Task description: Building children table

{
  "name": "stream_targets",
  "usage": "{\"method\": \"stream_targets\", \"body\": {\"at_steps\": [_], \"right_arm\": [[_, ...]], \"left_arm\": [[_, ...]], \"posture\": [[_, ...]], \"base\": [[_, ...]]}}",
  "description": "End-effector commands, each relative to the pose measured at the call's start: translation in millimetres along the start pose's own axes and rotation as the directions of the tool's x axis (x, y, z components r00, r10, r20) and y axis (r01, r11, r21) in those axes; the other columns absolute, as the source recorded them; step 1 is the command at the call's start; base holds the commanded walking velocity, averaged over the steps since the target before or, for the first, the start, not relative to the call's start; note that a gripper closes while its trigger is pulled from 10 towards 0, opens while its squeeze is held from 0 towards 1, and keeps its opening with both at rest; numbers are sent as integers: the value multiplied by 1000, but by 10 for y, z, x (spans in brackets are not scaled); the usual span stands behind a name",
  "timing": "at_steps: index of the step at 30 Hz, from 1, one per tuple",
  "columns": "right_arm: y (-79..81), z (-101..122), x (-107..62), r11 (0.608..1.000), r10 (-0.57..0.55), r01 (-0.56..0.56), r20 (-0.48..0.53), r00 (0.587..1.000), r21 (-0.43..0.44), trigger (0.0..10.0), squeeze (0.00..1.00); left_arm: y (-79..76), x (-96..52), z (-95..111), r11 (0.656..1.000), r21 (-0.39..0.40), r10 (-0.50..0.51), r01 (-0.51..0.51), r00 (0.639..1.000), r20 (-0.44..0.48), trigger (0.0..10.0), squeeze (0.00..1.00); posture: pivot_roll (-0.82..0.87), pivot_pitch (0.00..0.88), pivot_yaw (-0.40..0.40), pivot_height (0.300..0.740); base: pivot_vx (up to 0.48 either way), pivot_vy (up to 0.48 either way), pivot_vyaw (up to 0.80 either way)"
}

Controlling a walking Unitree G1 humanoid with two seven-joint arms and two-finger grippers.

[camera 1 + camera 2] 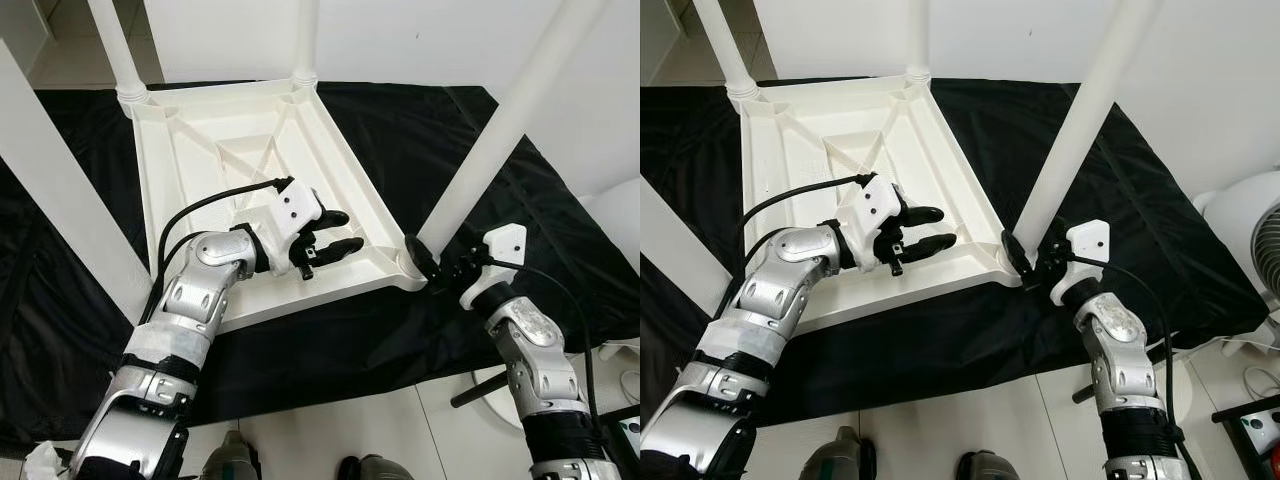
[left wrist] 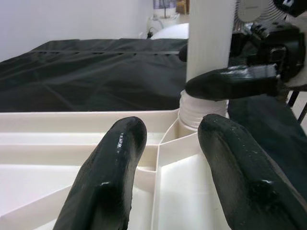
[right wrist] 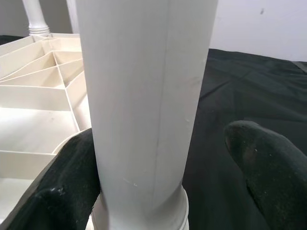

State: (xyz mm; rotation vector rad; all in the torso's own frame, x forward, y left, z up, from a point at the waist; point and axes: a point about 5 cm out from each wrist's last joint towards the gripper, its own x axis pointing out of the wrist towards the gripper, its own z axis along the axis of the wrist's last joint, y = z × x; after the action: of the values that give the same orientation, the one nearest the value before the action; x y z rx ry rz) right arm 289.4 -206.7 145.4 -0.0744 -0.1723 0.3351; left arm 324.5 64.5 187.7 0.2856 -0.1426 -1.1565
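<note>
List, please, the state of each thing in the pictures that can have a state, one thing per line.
Table top: upside down on the black cloth, ribs facing up.
Near-right leg: standing in its corner socket, upright.
Two far legs: standing in their sockets.
Left tool: open, over the table top's near edge, holding nothing.
Right tool: fingers on both sides of the near-right leg's base; one finger touches, the other is apart.

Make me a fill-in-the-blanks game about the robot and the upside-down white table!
1. The white table top lies upside down on a ____ cloth.
2. The right gripper has its fingers around a white table ____.
3. The left gripper hovers above the table top with its fingers ____.

Missing words: black; leg; open
</note>
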Motion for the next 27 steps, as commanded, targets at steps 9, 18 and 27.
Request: {"method": "stream_targets", "body": {"at_steps": [9,18,27], "right_arm": [[-264,-4,-281,983,-185,185,-12,983,-12,10000,0],[-172,-7,-49,995,-102,102,-4,995,-15,9373,0],[-51,2,135,1000,-4,4,-13,1000,-30,9294,0]], "left_arm": [[121,-54,65,995,-13,100,-100,995,23,10000,0],[118,-233,-8,996,-34,86,-86,996,1,10000,0],[75,-235,-45,990,-34,134,-134,991,-6,10000,0]], "posture": [[-8,118,-14,740],[-6,105,-1,740],[19,63,-6,740]], "base": [[0,0,0],[0,0,0],[0,0,0]]}}
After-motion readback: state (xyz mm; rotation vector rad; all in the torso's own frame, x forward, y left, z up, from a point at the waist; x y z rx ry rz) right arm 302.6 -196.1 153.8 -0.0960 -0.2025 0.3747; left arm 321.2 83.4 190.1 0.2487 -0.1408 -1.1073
